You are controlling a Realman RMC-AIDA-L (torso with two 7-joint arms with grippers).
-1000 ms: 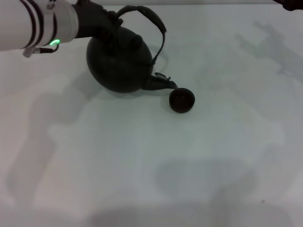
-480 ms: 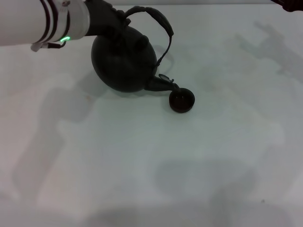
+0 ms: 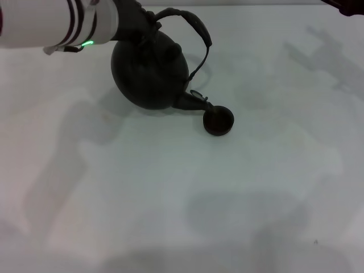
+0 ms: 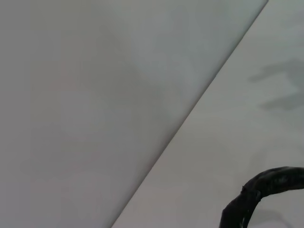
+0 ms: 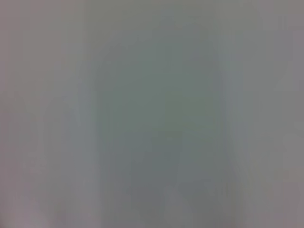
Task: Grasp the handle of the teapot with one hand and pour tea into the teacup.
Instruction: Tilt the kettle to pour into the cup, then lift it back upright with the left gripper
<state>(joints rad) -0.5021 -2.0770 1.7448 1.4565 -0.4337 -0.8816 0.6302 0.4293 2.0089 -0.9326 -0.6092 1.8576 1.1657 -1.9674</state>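
Note:
The dark round teapot (image 3: 149, 71) hangs tilted at the back left of the white table (image 3: 170, 187). Its short spout (image 3: 196, 102) points down at the rim of the small dark teacup (image 3: 218, 121). The arched handle (image 3: 196, 25) leans over to the right. My left gripper (image 3: 139, 23) comes in from the upper left and is shut on the handle's left end. A stretch of the handle (image 4: 259, 192) shows in the left wrist view. Only a dark tip of my right gripper (image 3: 347, 5) shows at the top right corner. The right wrist view shows only a plain grey blur.
The table's far edge (image 4: 190, 118) runs just behind the teapot, with a pale wall beyond it. Arm shadows fall across the table at the left and at the back right.
The left arm and the teapot have shifted a little to the right. The spout has stayed at the teacup's rim. The teacup has not moved.

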